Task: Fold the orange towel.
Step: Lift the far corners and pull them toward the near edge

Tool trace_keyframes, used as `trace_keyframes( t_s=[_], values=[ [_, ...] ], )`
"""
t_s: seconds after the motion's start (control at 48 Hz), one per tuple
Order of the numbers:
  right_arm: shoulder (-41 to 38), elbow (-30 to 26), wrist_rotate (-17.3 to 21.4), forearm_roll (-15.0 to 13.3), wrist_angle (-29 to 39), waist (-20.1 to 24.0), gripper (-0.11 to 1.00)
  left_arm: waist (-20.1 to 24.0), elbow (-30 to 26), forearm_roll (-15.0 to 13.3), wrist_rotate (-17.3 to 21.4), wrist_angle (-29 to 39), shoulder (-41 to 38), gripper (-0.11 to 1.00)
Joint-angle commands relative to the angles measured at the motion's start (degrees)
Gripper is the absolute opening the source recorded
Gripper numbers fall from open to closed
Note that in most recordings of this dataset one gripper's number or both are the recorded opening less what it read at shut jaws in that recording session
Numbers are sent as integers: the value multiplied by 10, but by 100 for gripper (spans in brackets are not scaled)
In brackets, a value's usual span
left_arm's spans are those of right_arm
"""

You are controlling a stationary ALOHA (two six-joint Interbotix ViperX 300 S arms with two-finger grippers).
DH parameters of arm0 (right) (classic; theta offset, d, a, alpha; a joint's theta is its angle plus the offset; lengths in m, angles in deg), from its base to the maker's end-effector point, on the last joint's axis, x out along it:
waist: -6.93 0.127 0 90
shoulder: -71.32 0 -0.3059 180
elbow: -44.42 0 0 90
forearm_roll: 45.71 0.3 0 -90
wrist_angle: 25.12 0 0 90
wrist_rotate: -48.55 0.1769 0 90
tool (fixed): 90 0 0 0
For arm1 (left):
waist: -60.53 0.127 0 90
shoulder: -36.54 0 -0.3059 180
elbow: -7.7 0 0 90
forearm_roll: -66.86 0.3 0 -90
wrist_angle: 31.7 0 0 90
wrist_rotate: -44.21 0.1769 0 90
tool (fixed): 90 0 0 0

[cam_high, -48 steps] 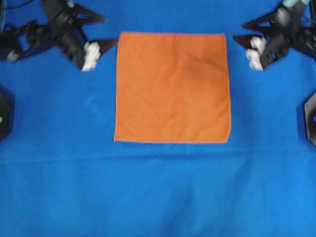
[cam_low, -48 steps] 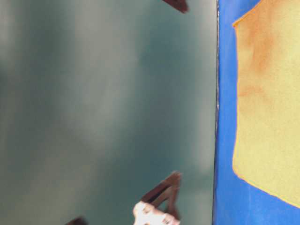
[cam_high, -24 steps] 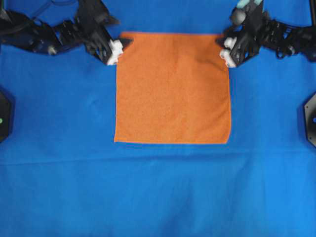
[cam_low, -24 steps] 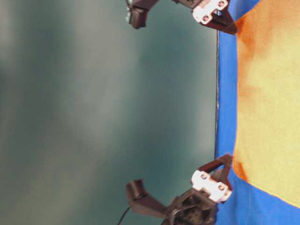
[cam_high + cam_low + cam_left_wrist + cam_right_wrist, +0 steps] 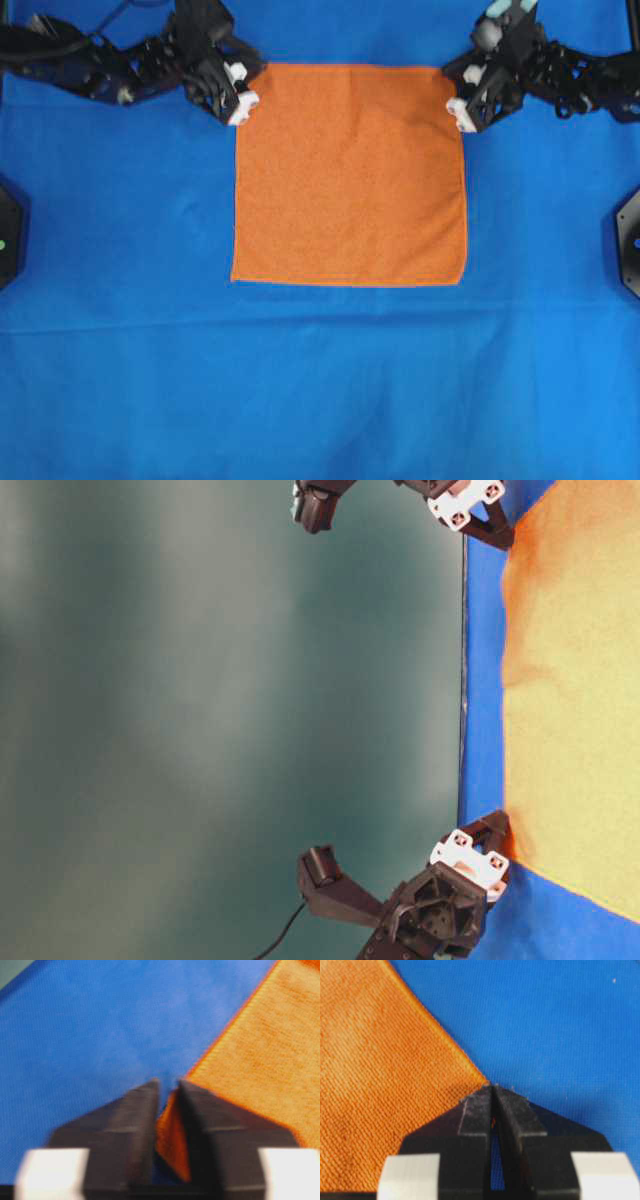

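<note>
— Blue cloth (image 5: 320, 380) covers the whole tabletop, right?

— Yes, edge to edge in the overhead view. From table level its near edge stands against a blurred grey-green backdrop.

— Where is the towel (image 5: 350, 175)?

— Flat on the blue cloth, toward the far side, square and unfolded, its hem showing all round.

— And the arms?

— One at each far corner. The left gripper (image 5: 243, 92) sits at the far-left corner; its wrist camera shows the jaws nearly together with a pinch of orange fabric (image 5: 172, 1135) raised between them. The right gripper (image 5: 458, 108) sits at the far-right corner, jaws clenched, their tips meeting at the corner's point; only a sliver of orange shows between them.

— Anything else around?

— Two dark mounts at the side edges, one left (image 5: 8, 232), one right (image 5: 630, 240), both well apart from the towel. Nothing lies on the towel or between it and the near edge.
</note>
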Motion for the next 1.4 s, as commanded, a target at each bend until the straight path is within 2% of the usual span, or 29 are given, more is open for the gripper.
trace_keyframes(
  t_s=[0.0,0.063,0.313,0.605,0.834,0.98,1.168,1.376],
  values=[
    [4,-2,-1,-5,-2,-1,2,-2,1,0,1,4,0,8],
    [4,-1,-1,-9,-3,-1,2,-4,4,1,2,4,3,1],
    [11,-1,-1,-11,-3,-1,2,-2,4,2,4,4,12,1],
    [78,7,0,-11,18,0,2,-2,6,3,5,24,75,1],
    [112,18,0,-10,26,2,2,-1,11,3,29,42,113,1],
    [115,19,0,-10,27,6,2,-4,12,3,29,51,114,1],
    [122,21,7,-10,37,32,2,-25,25,3,29,66,127,1],
    [189,37,11,-4,124,95,2,-81,66,3,22,83,185,1]
  ],
)
